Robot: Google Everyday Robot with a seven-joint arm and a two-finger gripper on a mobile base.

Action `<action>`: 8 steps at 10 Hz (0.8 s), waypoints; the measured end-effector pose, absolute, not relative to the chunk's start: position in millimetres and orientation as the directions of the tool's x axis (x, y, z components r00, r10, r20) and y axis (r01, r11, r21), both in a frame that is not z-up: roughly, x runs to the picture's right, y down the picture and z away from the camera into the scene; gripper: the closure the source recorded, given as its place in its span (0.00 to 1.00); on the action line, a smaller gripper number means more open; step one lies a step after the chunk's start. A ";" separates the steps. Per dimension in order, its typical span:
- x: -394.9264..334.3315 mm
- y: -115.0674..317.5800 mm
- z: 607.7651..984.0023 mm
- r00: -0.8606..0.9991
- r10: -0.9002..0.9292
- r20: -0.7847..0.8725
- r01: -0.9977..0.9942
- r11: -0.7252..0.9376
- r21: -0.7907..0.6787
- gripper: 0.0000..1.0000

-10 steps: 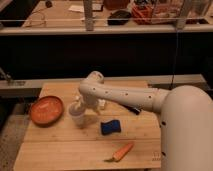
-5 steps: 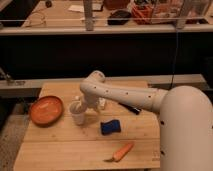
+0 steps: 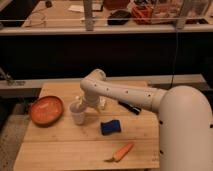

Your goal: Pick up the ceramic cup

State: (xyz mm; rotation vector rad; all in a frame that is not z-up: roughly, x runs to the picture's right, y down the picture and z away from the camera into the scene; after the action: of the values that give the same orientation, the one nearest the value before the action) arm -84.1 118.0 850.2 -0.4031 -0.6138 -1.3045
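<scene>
The ceramic cup [image 3: 77,114] is a small whitish-grey handleless cup. It stands upright on the wooden table [image 3: 65,150], just right of the orange bowl. My gripper [image 3: 83,103] is at the end of the white arm [image 3: 125,95]. It sits right at the cup's rim, on its upper right side, and hides part of the rim.
A shallow orange-red bowl [image 3: 46,110] lies at the table's left. A blue sponge [image 3: 110,126] lies right of the cup, with a carrot [image 3: 121,151] near the front edge. A black object [image 3: 130,107] lies under the arm. A dark counter rises behind the table.
Almost nothing differs. The gripper stays at the cup's rim, and the cup stands in the same place on the table.
</scene>
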 end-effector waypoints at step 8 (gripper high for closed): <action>-86.3 105.3 855.5 0.135 -0.752 0.645 0.970 0.234 0.070 0.20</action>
State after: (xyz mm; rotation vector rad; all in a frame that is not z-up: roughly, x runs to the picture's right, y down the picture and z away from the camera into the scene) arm -86.3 105.3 855.5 -0.4123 -0.6403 -1.2990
